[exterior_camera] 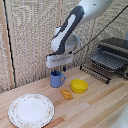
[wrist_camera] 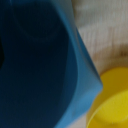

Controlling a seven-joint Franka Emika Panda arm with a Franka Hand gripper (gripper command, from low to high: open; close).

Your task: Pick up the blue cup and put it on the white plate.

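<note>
The cobalt cup (exterior_camera: 56, 79) is a small glossy blue mug standing on the wooden table, its loop handle toward the exterior view's right. My gripper (exterior_camera: 57, 70) hangs straight down right over its rim, with the fingers spread about as wide as the mug, so it looks open. In the wrist view the cup (wrist_camera: 40, 65) fills most of the picture, very close, and no finger shows there. The alabaster plate (exterior_camera: 31, 110) lies flat and bare at the front on the exterior view's left, well apart from the cup.
A shallow yellow bowl (exterior_camera: 79, 86) sits to the exterior view's right of the cup and also shows in the wrist view (wrist_camera: 112, 102). A small orange object (exterior_camera: 66, 93) lies in front of it. A toaster oven (exterior_camera: 112, 55) and a black rack (exterior_camera: 95, 71) stand at the back right.
</note>
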